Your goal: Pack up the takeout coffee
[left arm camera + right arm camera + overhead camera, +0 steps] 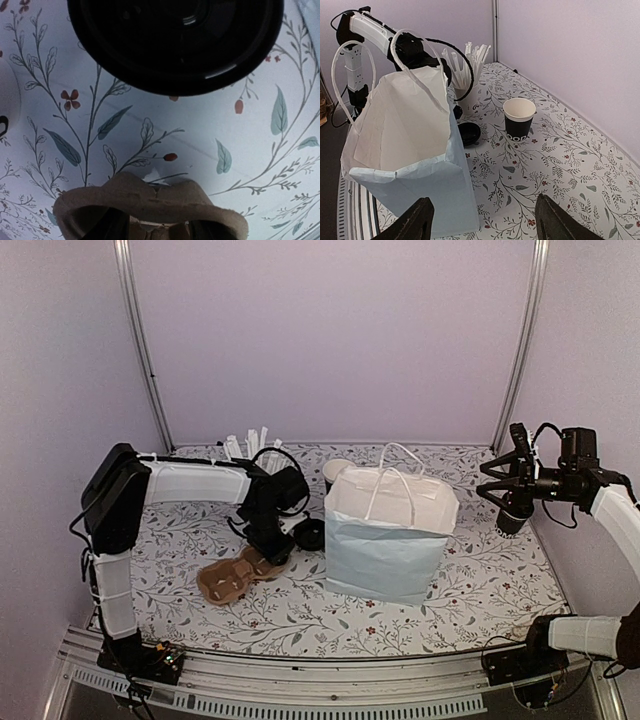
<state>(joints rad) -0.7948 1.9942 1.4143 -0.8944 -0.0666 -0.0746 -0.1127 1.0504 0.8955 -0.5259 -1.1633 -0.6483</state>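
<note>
Gaping bag (445, 195) rim, cup (519, 120) standing clear

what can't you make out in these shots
- Left gripper: jaws hidden under its wrist in the top view, behind the cardboard carrier in the left wrist view; open or shut unclear.
- Paper bag: bottom hidden by its own walls, right wrist view.
- Black cup: partly behind the bag, top view.
</note>
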